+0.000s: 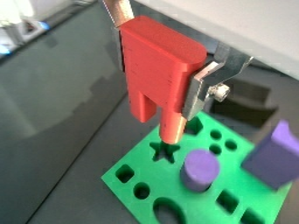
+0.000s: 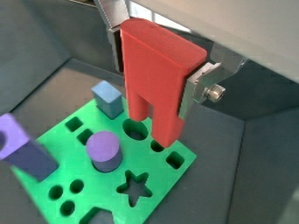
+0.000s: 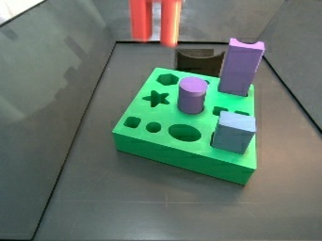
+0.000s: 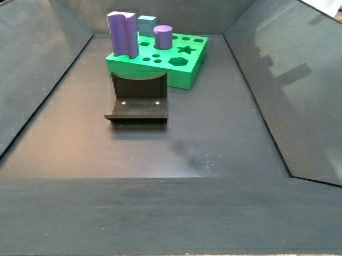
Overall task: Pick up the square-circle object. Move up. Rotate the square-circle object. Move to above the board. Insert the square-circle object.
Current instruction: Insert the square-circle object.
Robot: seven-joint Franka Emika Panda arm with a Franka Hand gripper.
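The gripper [image 2: 187,83] hangs above the board [image 2: 70,144], its silver fingers [image 2: 208,80] closed on the upper part of the square-circle object [image 2: 158,74]. In both wrist views this red piece points down with 2 prongs of equal length; it is clear of the board, touching nothing below.

In a side view the square-circle object [image 3: 157,21] shows at the top edge, above the board's [image 3: 176,151] far side, near the small black block [image 3: 198,59]. The other side view does not show the gripper or the red piece at all.

The board already carries a purple cylinder [image 3: 191,94], a tall purple notched block [image 3: 242,66] and a grey-blue cube [image 3: 233,130], so those seats are taken. The star hole [image 3: 156,98] and several round and oval holes stay free.

Holding the piece upright by its top probably leaves its lower ends free to enter a hole. Judging by this, the move above the board is nearly done and insertion is next. Which hole it sits over I cannot tell.
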